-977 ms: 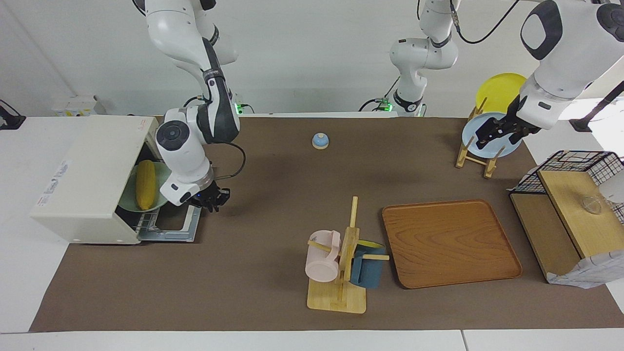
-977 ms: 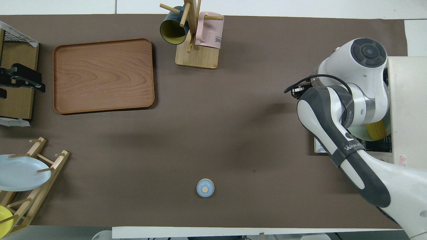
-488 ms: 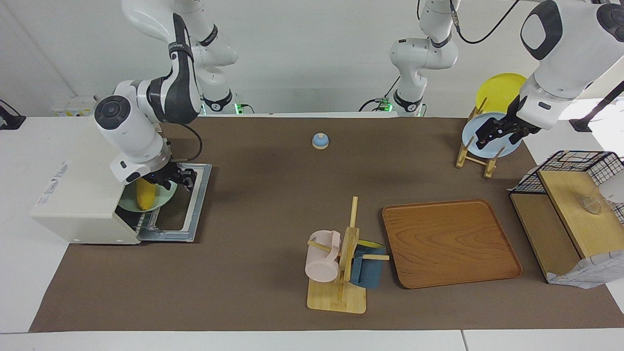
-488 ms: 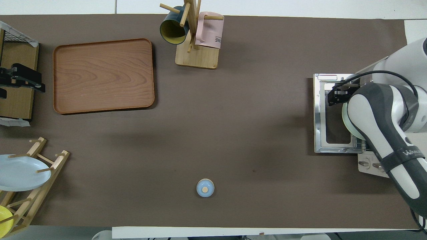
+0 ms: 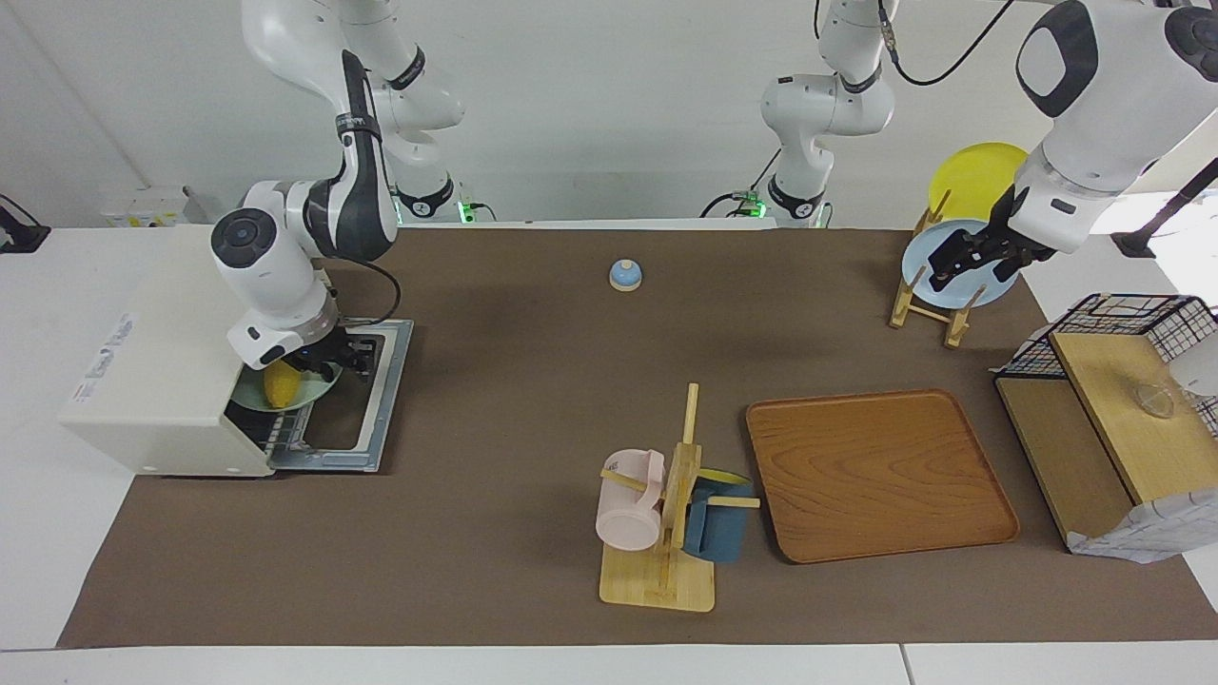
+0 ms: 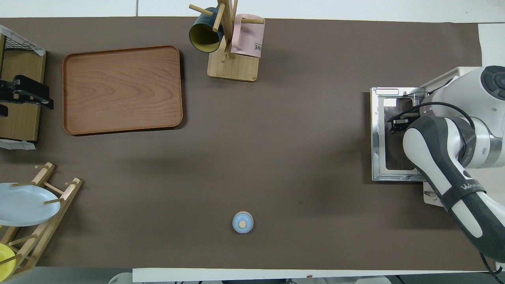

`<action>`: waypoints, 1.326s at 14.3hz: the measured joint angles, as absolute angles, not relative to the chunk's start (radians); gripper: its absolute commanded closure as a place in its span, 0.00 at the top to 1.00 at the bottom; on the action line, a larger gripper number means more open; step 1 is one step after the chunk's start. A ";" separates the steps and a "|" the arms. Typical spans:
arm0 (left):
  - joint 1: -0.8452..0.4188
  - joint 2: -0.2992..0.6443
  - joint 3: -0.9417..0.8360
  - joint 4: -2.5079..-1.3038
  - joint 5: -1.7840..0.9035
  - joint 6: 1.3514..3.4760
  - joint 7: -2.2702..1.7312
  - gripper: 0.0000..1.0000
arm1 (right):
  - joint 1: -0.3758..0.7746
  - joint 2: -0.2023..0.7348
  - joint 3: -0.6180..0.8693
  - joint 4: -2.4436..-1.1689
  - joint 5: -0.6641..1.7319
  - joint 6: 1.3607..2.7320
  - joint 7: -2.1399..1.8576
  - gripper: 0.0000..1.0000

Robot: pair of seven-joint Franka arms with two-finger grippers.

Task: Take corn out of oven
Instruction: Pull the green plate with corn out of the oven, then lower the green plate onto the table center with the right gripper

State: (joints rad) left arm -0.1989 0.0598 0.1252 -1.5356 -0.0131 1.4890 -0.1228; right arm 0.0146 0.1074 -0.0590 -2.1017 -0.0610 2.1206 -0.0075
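Note:
The cream-white oven (image 5: 162, 381) stands at the right arm's end of the table with its glass door (image 5: 366, 400) dropped flat. The yellow corn (image 5: 283, 388) lies on a pale green plate (image 5: 303, 400) on the wire rack at the oven's mouth. Only the cob's end shows. My right gripper (image 5: 328, 362) is low over the plate, at the rim beside the corn, and hides most of it. In the overhead view the right gripper (image 6: 398, 124) shows over the door (image 6: 378, 134), and the arm hides the corn. My left gripper (image 5: 971, 259) waits open and empty, raised at the left arm's end.
A wooden tray (image 5: 880, 476) lies mid-table, with a mug tree (image 5: 666, 514) holding a pink and a blue mug beside it. A small blue bell (image 5: 625, 275) sits nearer the robots. A plate rack (image 5: 937, 285) and a wire basket on a shelf (image 5: 1113, 400) stand at the left arm's end.
My right gripper swung from beside the open door's edge up to the oven's mouth, then came lower beside the corn. More of the corn is covered now. The left arm has not moved.

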 measured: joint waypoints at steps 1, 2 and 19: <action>-0.199 0.060 0.125 -1.536 -0.013 1.489 -0.123 1.00 | 0.015 0.106 -0.059 -2.103 -0.070 2.119 -0.015 0.00; -0.199 0.060 0.125 -1.536 -0.013 1.489 -0.123 1.00 | 0.019 0.105 -0.057 -2.103 -0.083 2.115 -0.025 0.00; -0.199 0.060 0.125 -1.536 -0.013 1.489 -0.123 1.00 | 0.675 0.728 0.065 -1.188 0.000 1.892 0.907 0.01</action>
State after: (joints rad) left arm -0.1989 0.0598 0.1252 -1.5356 -0.0131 1.4890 -0.1228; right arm 0.6753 0.7282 0.0652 -1.1882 -0.0002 1.8923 0.9069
